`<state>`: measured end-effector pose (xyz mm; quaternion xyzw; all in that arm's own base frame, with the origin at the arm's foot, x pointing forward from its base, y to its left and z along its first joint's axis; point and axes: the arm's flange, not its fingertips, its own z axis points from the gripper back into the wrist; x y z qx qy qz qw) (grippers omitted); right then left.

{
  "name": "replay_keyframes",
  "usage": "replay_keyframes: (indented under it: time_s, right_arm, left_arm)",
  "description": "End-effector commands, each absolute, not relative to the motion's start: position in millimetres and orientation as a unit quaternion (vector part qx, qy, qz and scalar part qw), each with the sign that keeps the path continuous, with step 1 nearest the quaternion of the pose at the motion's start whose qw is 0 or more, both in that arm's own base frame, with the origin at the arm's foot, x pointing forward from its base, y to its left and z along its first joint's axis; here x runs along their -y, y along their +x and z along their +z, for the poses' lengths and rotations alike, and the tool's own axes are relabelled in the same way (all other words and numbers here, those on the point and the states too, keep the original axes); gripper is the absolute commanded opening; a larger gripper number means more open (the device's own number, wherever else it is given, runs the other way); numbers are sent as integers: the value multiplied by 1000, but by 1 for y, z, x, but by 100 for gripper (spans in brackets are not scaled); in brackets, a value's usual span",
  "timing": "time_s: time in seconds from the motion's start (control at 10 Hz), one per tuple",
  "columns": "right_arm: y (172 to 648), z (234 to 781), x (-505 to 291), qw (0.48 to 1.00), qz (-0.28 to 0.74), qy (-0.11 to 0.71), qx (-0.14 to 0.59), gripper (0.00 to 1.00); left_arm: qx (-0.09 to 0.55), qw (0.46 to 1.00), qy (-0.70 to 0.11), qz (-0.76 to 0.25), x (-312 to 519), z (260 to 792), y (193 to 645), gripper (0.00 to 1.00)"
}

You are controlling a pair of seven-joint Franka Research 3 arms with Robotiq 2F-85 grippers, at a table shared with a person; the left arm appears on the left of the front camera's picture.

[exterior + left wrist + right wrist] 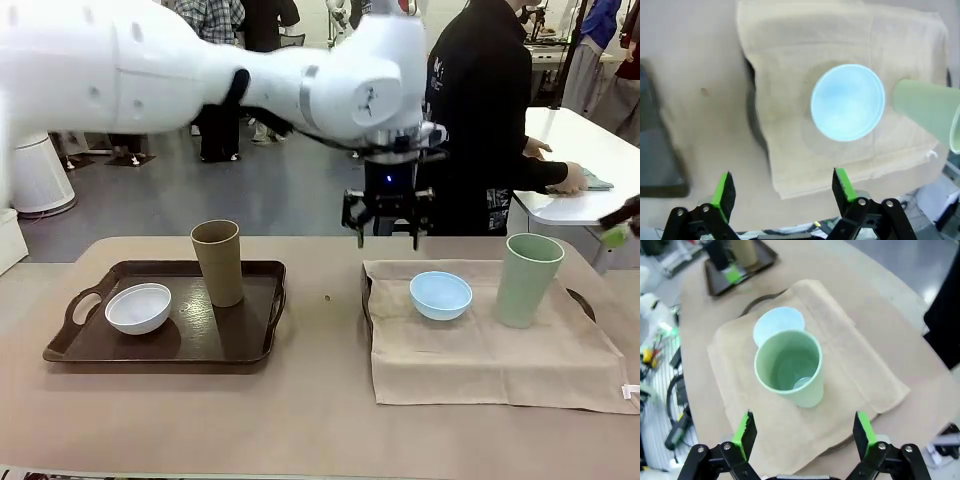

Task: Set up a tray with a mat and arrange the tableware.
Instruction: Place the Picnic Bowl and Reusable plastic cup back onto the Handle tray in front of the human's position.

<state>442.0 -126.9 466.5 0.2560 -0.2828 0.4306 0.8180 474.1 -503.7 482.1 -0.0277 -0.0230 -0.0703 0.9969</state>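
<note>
The left pincer (pixel 389 234) is hovering open and empty near the light blue bowl (pixel 440 295); the right pincer (pixel 805 424) is gaping empty over the pale green cup (pixel 788 366).

bare table (pixel 320 350) centre, pale green cup (pixel 528 280) upright
</note>
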Motion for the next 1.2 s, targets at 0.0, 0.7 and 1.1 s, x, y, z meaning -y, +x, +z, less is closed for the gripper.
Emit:
replay_keyframes:
  time_s: [0.0,0.7,1.1]
  right_arm:
    - [430,504,103,882,374,166,231,100]
    - [412,588,88,922,321,14,214,100]
    - [412,588,88,922,321,14,214,100]
  left_arm:
    - [52,995,-3,-82,469,506,450,100]
    - [72,995,22,-60,445,565,439,100]
    - [72,995,22,-60,445,565,439,100]
